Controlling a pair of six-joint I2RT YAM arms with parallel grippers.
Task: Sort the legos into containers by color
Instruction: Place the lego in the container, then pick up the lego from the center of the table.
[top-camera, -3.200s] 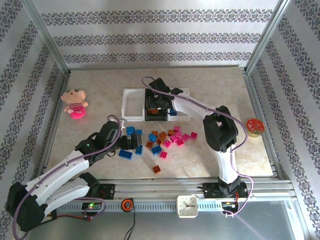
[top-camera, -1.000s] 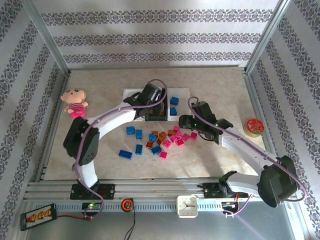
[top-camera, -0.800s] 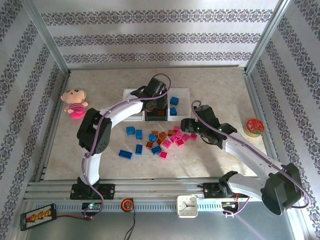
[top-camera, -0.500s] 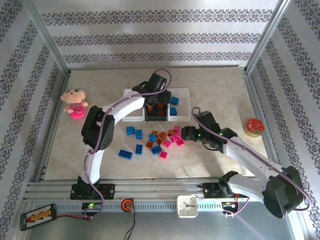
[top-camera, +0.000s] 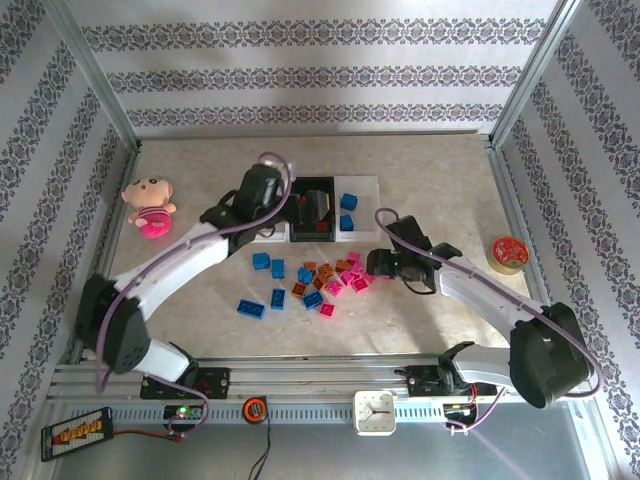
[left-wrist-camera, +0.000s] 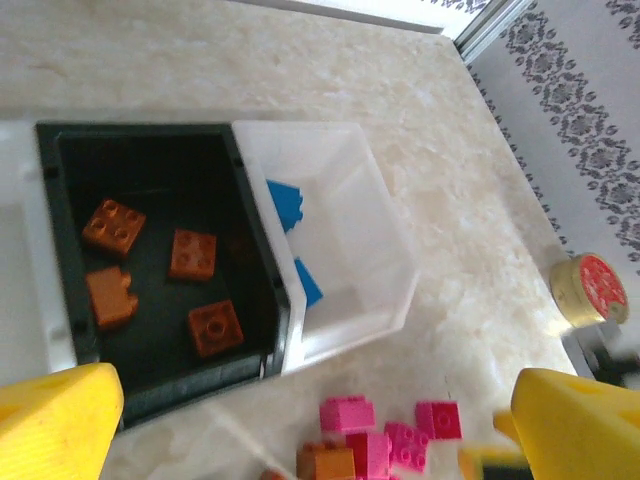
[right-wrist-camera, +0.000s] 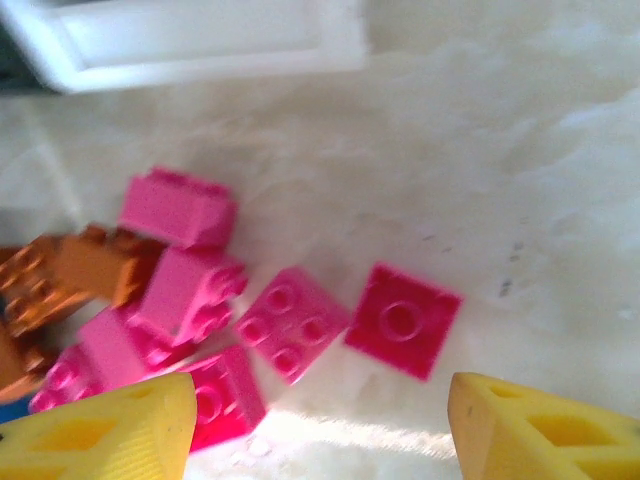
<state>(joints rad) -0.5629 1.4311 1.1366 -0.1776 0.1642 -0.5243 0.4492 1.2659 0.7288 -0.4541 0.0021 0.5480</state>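
The legos (right-wrist-camera: 290, 322) are smooth, shiny plastic. The black bin (left-wrist-camera: 150, 185) looks matt plastic. The white bin (left-wrist-camera: 372, 250) beside it looks milky and glossy.

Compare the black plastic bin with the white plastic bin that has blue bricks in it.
Colour: the black plastic bin is dark, the white plastic bin pale. Contents: the black bin holds four orange-brown bricks, the white bin two blue bricks. Both are rectangular, open-topped and stand side by side.

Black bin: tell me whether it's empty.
Not empty. The left wrist view shows at least four orange-brown bricks lying inside the black bin.
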